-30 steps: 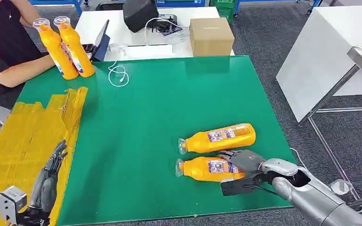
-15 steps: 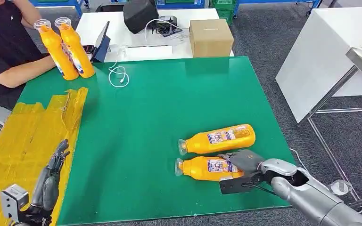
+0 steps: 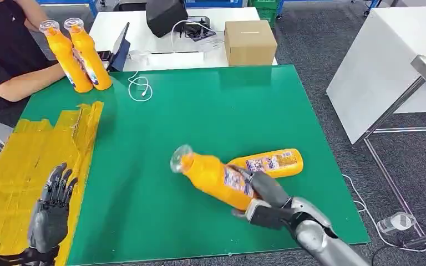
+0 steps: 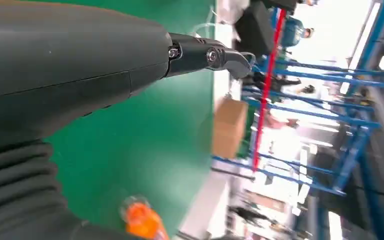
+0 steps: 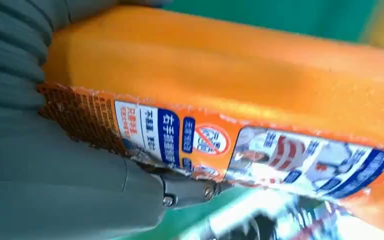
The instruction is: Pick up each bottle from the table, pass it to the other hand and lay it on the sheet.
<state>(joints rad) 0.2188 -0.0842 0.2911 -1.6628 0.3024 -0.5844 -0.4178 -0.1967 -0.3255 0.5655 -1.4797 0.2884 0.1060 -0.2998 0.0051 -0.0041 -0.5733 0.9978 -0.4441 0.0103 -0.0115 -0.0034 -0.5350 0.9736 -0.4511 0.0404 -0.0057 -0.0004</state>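
the right hand (image 3: pixel 266 202) had its fingers wrapped around a bottle (image 3: pixel 213 176), held tilted above the table (image 3: pixel 199 111); the left hand (image 3: pixel 52 213) waited with fingers spread over the sheet (image 3: pixel 28 160). the bottle looked stiff, smooth, maybe slippery; taking it at the middle seemed safest

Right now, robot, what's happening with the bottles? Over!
Right hand grips one orange bottle, lifted and tilted. Left hand open over the yellow sheet. Second bottle lying on the table. Path between hands clear.
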